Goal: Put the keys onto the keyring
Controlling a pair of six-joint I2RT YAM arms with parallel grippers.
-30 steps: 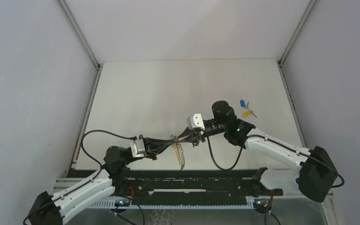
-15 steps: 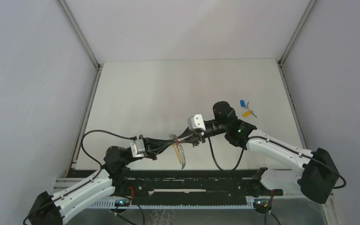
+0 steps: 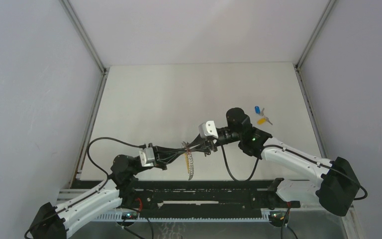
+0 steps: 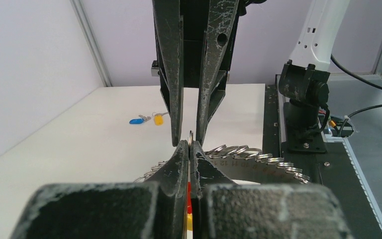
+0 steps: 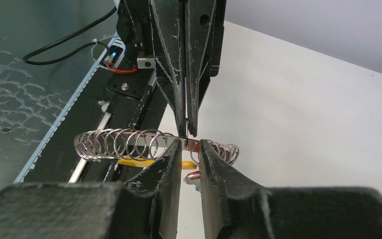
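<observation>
Left gripper (image 3: 183, 149) clenched on grey chain-of-rings keyring with yellow section (image 3: 189, 165), held above white table (image 3: 179, 99). Right gripper (image 3: 195, 147) meets it tip-to-tip, jaws slightly apart around one ring; can't tell if pinching. Dangling tail has swung left. Small blue- and yellow-headed keys (image 3: 261, 116) unmoved, far right.

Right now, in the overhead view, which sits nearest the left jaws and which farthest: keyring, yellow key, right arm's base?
1. keyring, pinched in the left jaws, centre.
2. yellow key, lying back right.
3. right arm's base, near-right corner.
</observation>
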